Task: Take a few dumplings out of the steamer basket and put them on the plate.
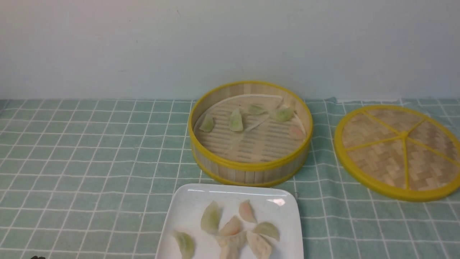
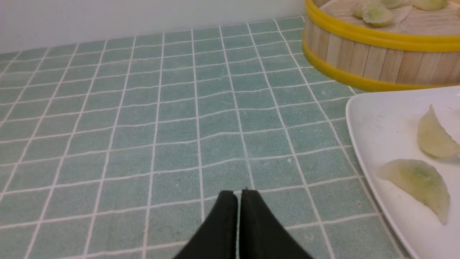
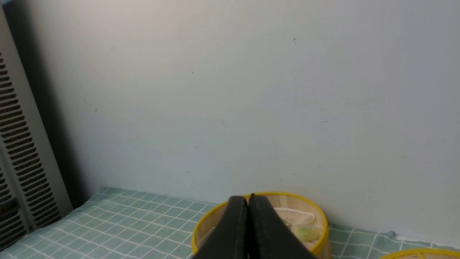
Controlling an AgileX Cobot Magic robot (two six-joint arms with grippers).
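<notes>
Resting flat: dumplings (image 1: 233, 230) on plate (image 1: 187, 208), tips mostly toward steamer basket (image 1: 248, 169) | left tool (image 2: 238, 196), right tool (image 3: 248, 201) pressed together, empty

A green checked tablecloth (image 1: 90, 151) with thin white grid lines covers the table beneath a plain pale wall (image 1: 230, 39). At the cloth's right end lies a flat round woven lid (image 1: 399, 151), yellow-rimmed with 5 yellow spokes. Off the cloth's left end stands a gray slotted panel (image 3: 21, 158), against the wall.
</notes>
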